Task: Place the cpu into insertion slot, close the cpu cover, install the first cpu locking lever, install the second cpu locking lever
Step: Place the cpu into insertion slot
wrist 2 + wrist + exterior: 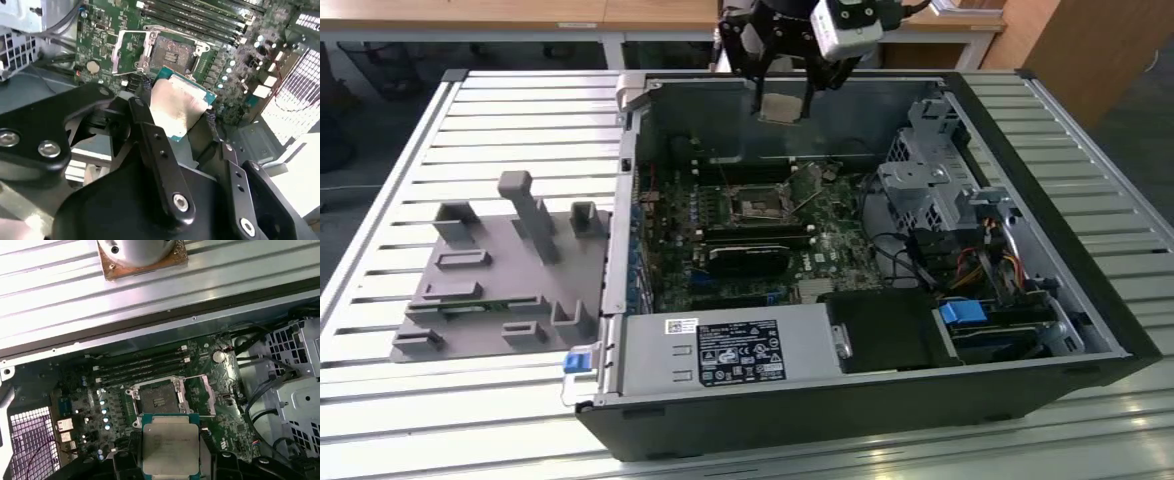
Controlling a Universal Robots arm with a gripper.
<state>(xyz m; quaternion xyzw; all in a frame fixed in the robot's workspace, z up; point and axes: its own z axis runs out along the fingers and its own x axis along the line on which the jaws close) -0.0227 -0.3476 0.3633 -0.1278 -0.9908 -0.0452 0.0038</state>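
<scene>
Exterior view is showing the end effector [783, 95] gripping the cpu [783, 108], likely step one; the open insertion slot [757, 208] is sitting at six o'clock from it, probably needing careful lining up.

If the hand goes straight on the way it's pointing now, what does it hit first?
Probably the open insertion slot or the green board just beside it, met by the cpu the hand holds. Nothing shows in between, but depth is unclear.

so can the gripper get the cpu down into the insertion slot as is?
Probably yes: the gripper holds the cpu above it, the cpu cover is swung aside, and the insertion slot lies bare with nothing over it.
</scene>
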